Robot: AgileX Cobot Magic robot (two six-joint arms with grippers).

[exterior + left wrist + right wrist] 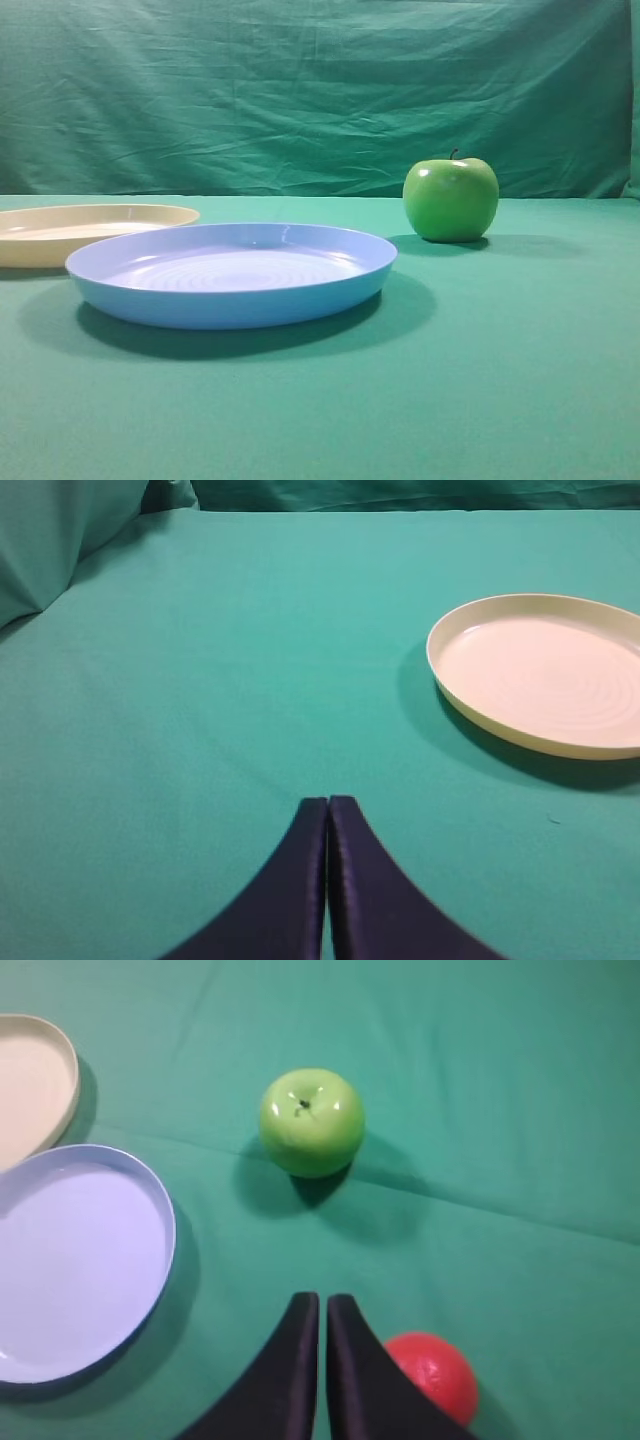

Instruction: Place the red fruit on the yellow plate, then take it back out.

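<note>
The red fruit (432, 1375) lies on the green-covered counter (520, 1160) just beside the right hand (322, 1305), on the right of it in the right wrist view and lower in the picture than the fingertips. The right finger (355, 1380) overlaps the fruit's left edge, so actual contact cannot be told. The fruit is not between the fingers: they are pressed together with nothing pinched.

The right hand points down at the cloth from above, toward the green apple (311, 1122), which sits well apart from it. The light blue plate (150, 1190) is to its left, with the yellow plate (60, 1050) beyond that.

The left hand (327, 805) hangs low over bare cloth, its fingers also pressed together and holding nothing, with the yellow plate ahead and to its right.

In the exterior high view neither hand nor the fruit appears. The yellow plate is cut off at frame edges in all three views.
</note>
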